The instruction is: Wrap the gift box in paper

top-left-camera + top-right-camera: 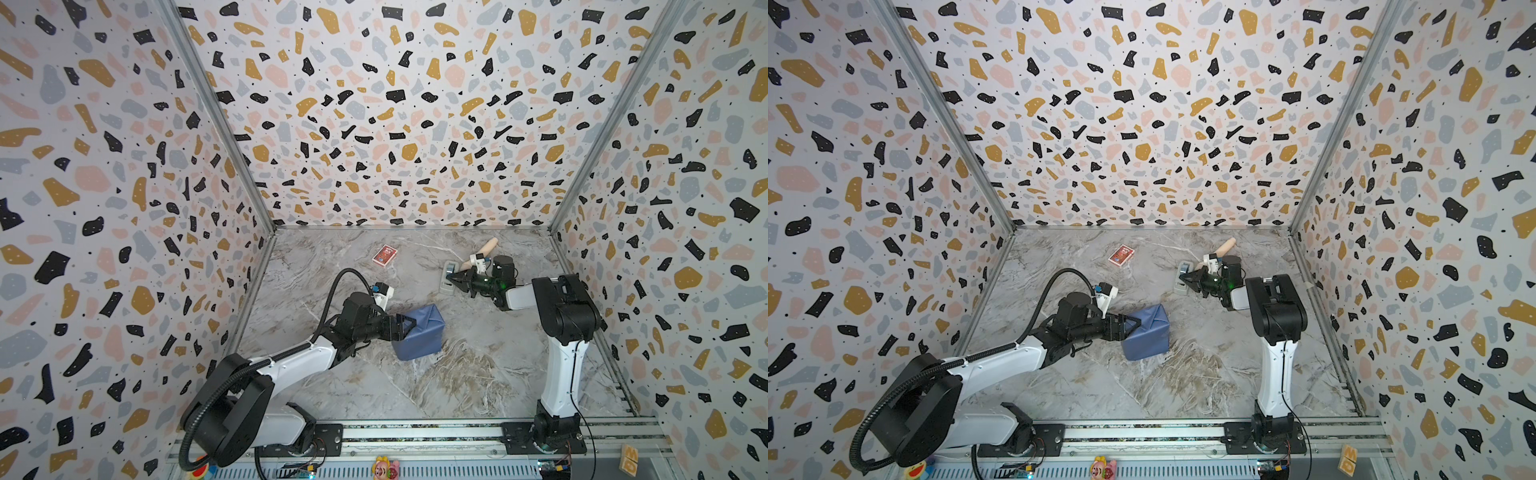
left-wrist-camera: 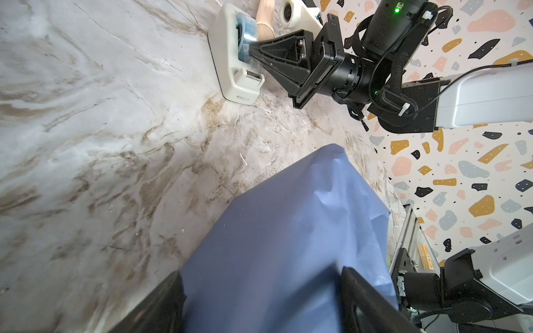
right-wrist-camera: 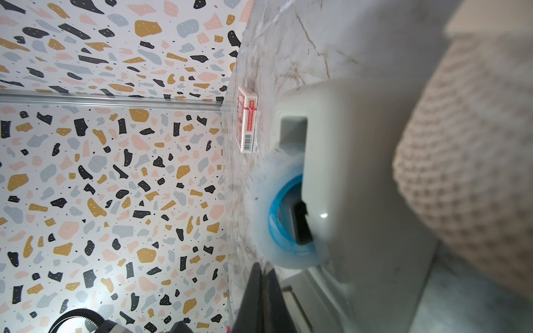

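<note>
The blue paper (image 1: 419, 334) (image 1: 1148, 332) is folded around a box-shaped bundle in the middle of the table. The gift box itself is hidden under it. My left gripper (image 1: 405, 326) (image 1: 1129, 326) is open around the bundle's left upper edge. In the left wrist view the paper (image 2: 288, 230) fills the gap between both fingers of that gripper (image 2: 262, 288). My right gripper (image 1: 451, 277) (image 1: 1183, 277) (image 2: 252, 47) is shut at the white tape dispenser (image 1: 446, 289) (image 2: 230, 72), tips on the tape between roll and cutter. In the right wrist view its jaws (image 3: 264, 268) are pressed together below the tape roll (image 3: 284, 219).
A red card pack (image 1: 384, 254) (image 1: 1121, 254) (image 3: 246, 121) lies at the back of the marbled table. A wooden-handled tool (image 1: 484, 249) (image 1: 1223, 248) lies just behind the dispenser. Patterned walls enclose three sides and a metal rail (image 1: 415, 434) runs along the front.
</note>
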Robot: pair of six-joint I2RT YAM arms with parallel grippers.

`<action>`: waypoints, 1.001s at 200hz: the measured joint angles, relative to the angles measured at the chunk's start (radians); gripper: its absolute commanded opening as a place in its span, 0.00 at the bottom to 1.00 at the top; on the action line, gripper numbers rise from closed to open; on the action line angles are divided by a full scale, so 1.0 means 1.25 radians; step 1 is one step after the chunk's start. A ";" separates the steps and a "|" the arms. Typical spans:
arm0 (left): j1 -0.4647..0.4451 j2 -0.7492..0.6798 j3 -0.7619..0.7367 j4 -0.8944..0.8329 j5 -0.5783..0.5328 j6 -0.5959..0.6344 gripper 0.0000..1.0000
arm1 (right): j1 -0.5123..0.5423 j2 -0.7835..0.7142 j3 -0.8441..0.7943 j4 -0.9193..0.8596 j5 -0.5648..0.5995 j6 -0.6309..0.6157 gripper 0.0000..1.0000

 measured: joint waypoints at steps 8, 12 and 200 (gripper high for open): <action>0.000 0.000 0.000 0.000 0.000 0.000 0.83 | 0.000 -0.001 -0.006 0.014 -0.001 0.009 0.00; 0.000 0.000 0.000 0.000 0.000 0.000 0.83 | 0.001 -0.002 -0.009 0.022 -0.001 0.013 0.00; 0.000 0.000 0.000 0.000 0.000 0.000 0.82 | 0.025 -0.095 -0.189 0.138 0.008 0.034 0.00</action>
